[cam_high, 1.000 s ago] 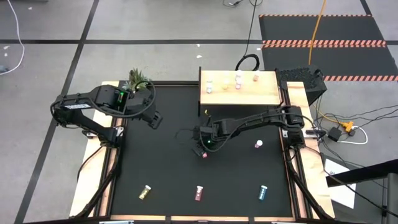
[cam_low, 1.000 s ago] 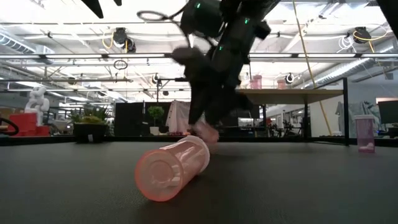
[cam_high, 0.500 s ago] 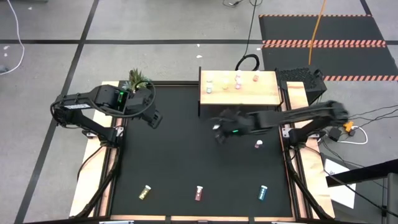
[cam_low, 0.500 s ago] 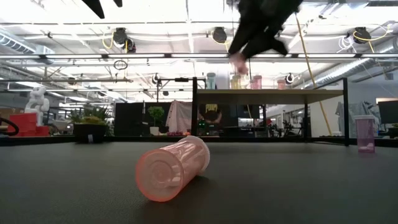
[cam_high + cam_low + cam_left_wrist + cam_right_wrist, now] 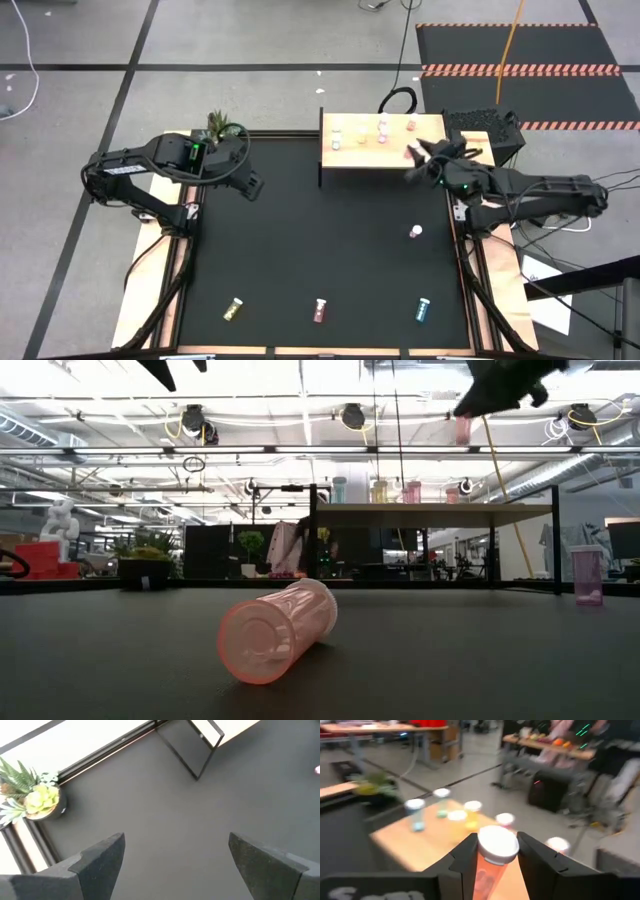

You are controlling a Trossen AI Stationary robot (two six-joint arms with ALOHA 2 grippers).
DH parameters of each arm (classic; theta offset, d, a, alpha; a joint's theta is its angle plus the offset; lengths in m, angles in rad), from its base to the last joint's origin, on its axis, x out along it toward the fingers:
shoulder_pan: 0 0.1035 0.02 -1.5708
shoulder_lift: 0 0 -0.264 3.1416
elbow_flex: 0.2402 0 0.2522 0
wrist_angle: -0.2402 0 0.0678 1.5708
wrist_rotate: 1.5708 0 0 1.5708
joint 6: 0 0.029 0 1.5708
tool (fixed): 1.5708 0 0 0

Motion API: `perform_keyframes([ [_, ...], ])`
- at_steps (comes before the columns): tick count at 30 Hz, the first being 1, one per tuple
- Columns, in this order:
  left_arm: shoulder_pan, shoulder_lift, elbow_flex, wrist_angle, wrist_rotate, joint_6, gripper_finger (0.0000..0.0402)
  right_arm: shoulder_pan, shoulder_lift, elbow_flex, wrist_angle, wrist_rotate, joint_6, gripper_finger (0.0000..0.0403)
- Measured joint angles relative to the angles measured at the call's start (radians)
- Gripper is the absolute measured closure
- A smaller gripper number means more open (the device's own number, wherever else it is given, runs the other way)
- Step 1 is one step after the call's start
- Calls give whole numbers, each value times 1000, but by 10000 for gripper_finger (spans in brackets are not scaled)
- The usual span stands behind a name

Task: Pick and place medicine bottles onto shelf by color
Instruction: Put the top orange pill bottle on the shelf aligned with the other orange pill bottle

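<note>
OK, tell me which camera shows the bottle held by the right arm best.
The right wrist view: the pink bottle fills the frame's middle, white cap up, clamped in the right end effector. The high view shows only a pink speck over the shelf; the low view a small shape high up; the left wrist view nothing.

Bare shelf (image 5: 400, 158) front, bottles (image 5: 372, 132) behind

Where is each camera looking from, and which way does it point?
High view: above, straight down on both arms, the shelf and table.
Low view: table height, level past a lying pink bottle; right gripper at top.
Left wrist view: on the left arm, its open fingers over black table, plant beyond.
Right wrist view: fingers clamp a bottle.
Shared: shelf shows in all.
</note>
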Motion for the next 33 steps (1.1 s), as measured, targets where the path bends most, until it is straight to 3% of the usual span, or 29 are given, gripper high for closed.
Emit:
perform_keyframes([
  [4, 0, 0, 0, 29, -4, 6, 46, -128, -54, -117, 154, -9, -144, 283],
  [10, 1, 0, 0, 34, -5, 3, 46, -358, -51, -271, 425, -267, -214, 283],
  [14, 1, 0, 0, 31, 6, 1, 46, -469, -28, -329, 505, -351, -222, 283],
  [29, 0, 0, 0, -23, -12, 40, 46, -738, 39, -339, 555, -650, -220, 282],
  [33, 0, 0, 0, -50, -39, 40, 46, -752, 80, -339, 557, -658, -208, 282],
])
